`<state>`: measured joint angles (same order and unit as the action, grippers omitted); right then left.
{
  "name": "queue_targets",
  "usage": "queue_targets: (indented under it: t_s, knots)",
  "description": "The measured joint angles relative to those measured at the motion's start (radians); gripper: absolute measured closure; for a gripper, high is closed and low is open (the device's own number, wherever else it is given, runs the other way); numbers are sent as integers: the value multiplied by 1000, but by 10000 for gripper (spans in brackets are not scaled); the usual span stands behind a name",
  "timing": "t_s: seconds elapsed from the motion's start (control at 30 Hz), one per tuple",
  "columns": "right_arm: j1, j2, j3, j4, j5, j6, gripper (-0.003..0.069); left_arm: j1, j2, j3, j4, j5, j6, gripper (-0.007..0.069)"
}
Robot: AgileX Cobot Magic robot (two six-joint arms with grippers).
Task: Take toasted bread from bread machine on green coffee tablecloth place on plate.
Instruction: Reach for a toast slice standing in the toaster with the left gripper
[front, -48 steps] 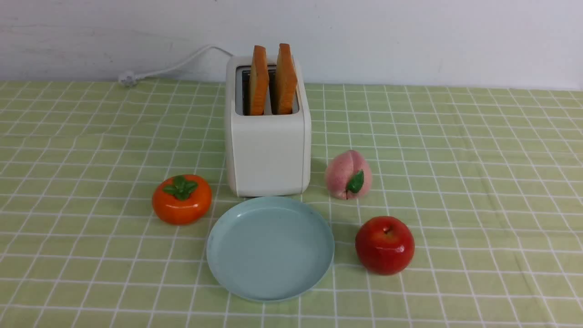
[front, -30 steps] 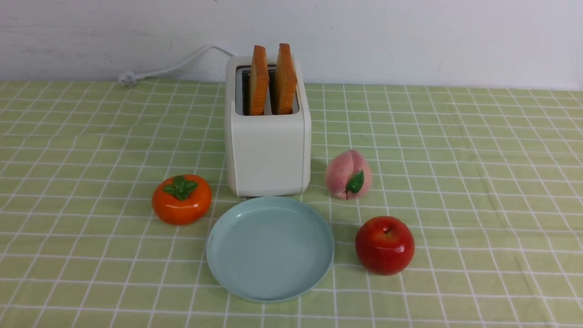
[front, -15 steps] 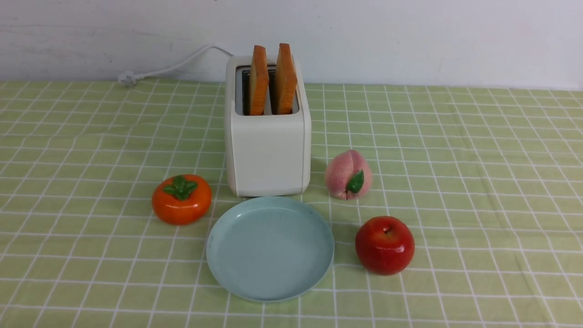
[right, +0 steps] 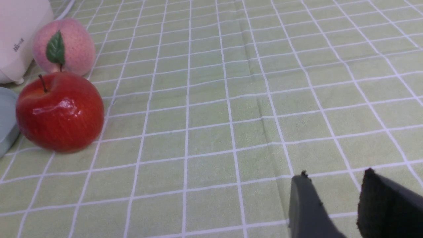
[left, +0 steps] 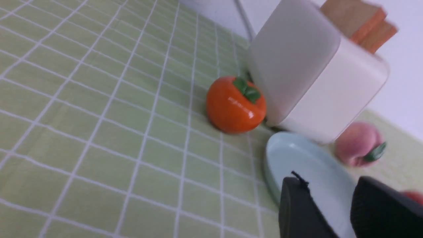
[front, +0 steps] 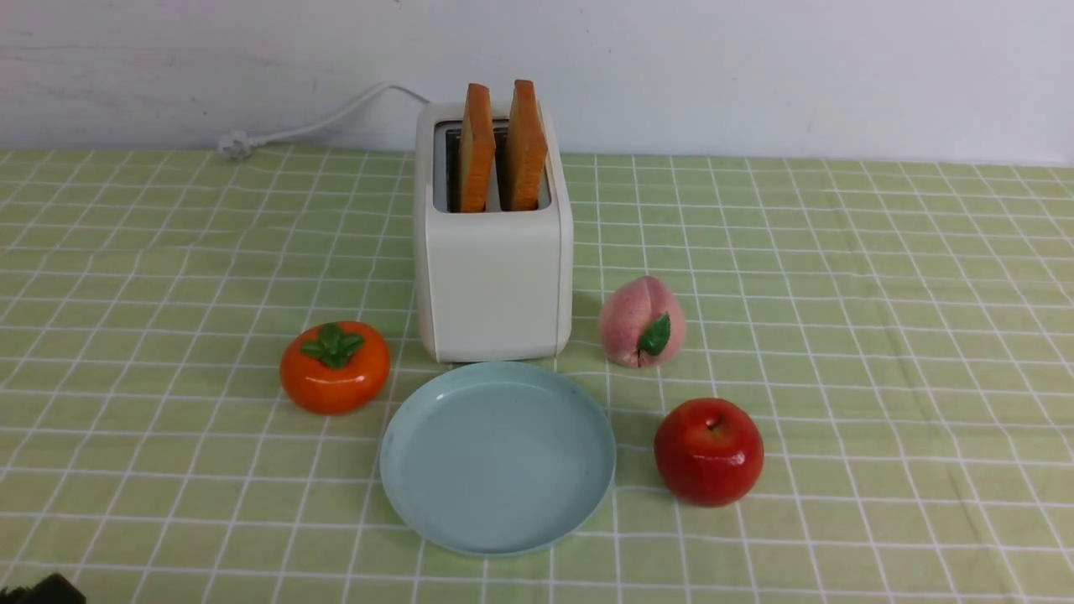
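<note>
A staged kitchen-style tabletop: toaster (front: 493, 285), plate (front: 499, 461), fruit (front: 709, 453) on checked tablecloth (front: 839, 294), bare wall (front: 755, 67).

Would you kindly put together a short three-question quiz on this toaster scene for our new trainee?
1. How many golden-tan square toast slices stand in the boxy cream-white toaster?
2. True or false: the round pale blue-green plate already holds a slice.
3. Which fruit sits on the toaster's left, by the robot's own sides? A. glossy red apple B. orange persimmon C. fuzzy pink peach
Key: 1. two; 2. false; 3. B
</note>
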<state>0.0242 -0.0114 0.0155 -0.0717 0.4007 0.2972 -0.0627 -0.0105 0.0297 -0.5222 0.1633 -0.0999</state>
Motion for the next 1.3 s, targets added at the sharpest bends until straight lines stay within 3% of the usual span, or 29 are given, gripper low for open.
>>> queue_targets:
  t_s: [0.03,0.2,0.3,0.47,0.53,0.57,0.63,0.8,0.97,1.0,1.07,1.13,1.3]
  knots:
    - [0,0,0,-1,-1,0,417,0,0,0,-94,-37,0,386]
    - [0,0,1,-13,-20,0,417,0,0,0,-278,-97,0,386]
    - [0,0,9,60,-74,63,417,0,0,0,-416,-176,0,386]
    - [0,0,11,245,-191,210,417,0,0,-17,-450,-163,68,413]
    - [0,0,11,323,-257,279,417,0,0,-74,-449,-105,159,501]
    - [0,0,11,330,-266,285,417,0,0,-80,-449,-105,167,510]
    - [0,0,11,352,-324,301,418,0,0,-147,-443,-44,288,627]
    - [0,0,-33,327,-232,302,491,-10,25,-235,-437,66,505,638]
    - [21,48,-195,307,-41,155,604,-110,122,-253,-439,47,587,638]
    - [42,89,-285,313,57,55,638,-165,170,-254,-439,39,604,638]
    - [59,125,-335,324,118,-24,649,-198,203,-254,-440,36,615,638]
    - [93,212,-455,357,273,-183,656,-271,308,-257,-444,6,622,638]
    - [116,363,-595,402,480,-358,656,-318,490,-309,-484,-40,623,638]
